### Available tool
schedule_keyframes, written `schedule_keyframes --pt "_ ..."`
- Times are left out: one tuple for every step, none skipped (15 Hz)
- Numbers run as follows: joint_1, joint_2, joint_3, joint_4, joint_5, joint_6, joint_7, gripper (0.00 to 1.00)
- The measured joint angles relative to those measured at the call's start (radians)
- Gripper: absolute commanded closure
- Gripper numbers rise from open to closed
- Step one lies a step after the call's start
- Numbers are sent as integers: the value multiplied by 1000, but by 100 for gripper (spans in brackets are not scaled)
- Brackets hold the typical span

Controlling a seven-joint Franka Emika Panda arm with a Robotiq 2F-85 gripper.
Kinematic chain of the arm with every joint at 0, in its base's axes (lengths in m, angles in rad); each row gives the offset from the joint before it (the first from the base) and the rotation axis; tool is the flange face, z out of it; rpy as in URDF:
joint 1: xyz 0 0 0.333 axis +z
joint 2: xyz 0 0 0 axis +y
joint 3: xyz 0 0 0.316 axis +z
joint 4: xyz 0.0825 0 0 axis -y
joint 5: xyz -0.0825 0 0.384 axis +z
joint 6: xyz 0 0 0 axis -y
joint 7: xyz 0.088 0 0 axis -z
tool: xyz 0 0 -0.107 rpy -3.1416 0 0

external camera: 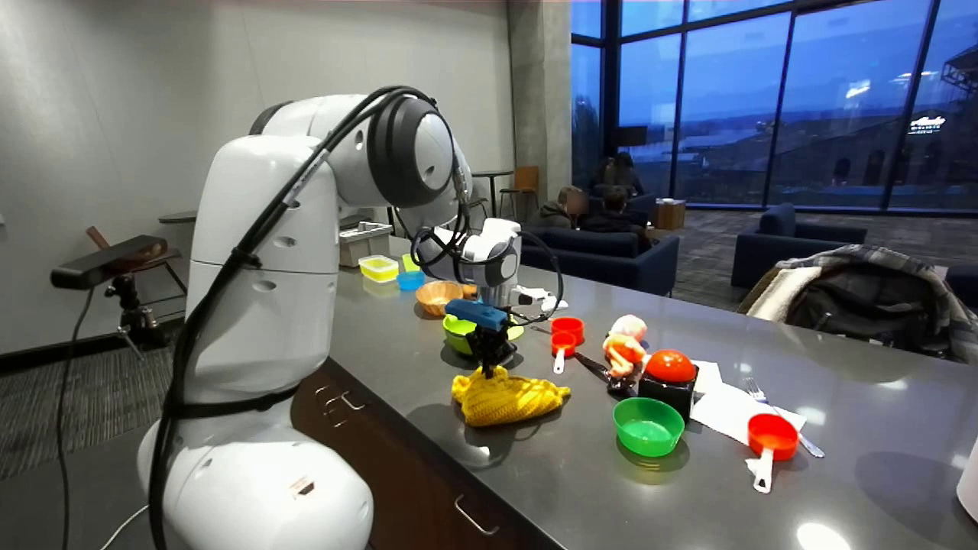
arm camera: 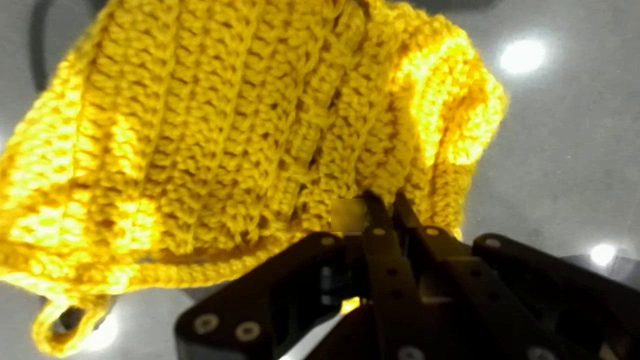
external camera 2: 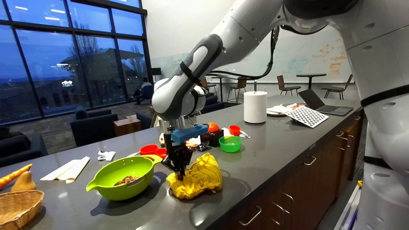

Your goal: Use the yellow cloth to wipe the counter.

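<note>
The cloth point(external camera 2: 196, 182) lies crumpled on the tabletop point(external camera 2: 265, 153), one part raised in a peak, and is grasped by the tool point(arm camera: 387, 200), whose two tips nearly meet on a fold; in the wrist view the tool enters from five o'clock. Directions are taken from the cloth. In an exterior view, the bowl point(external camera 2: 121, 193) stands upright at nine o'clock, apart from the cloth, with small brown bits point(external camera 2: 124, 180) on its floor. Two red cups point(external camera 2: 149, 149) stand just beside each other at ten o'clock, their contents hidden. The green cup point(external camera 2: 230, 147) is upright between one and two o'clock. Farther out, between eight and nine o'clock, is the basket point(external camera 2: 22, 212), partly out of view; a carrot point(external camera 2: 14, 176) and a gourd point(external camera 2: 24, 182) appear at its far rim, whether inside or behind cannot be told. In an exterior view, a third red cup point(external camera: 773, 437) stands just past three o'clock, beyond the green cup. Between ten and eleven o'clock stand, in outward order, the blue cup point(external camera: 410, 283), the tub point(external camera: 378, 273), yellow within, and the bin point(external camera: 365, 248); what these three hold cannot be made out.
</note>
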Motion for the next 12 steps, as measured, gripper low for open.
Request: schedule_keyframes --pt "5 10 3 11 0 0 -2 99" --pt "9 17 4 20 0 0 -4 99" --pt "12 24 5 28 0 0 -8 99" --pt "13 28 7 35 0 0 -15 99" --pt "15 31 8 42 0 0 -22 99" --pt "16 33 9 48 0 -1 -26 99" --pt "16 34 11 53 0 -1 -28 99" --pt "17 34 11 58 0 -2 -29 99" --pt "17 34 12 64 0 -4 -32 99" --pt "18 34 12 69 0 -6 -36 99" --pt "20 34 13 74 0 -9 -40 99" --pt "22 34 14 82 -2 -13 -41 99"
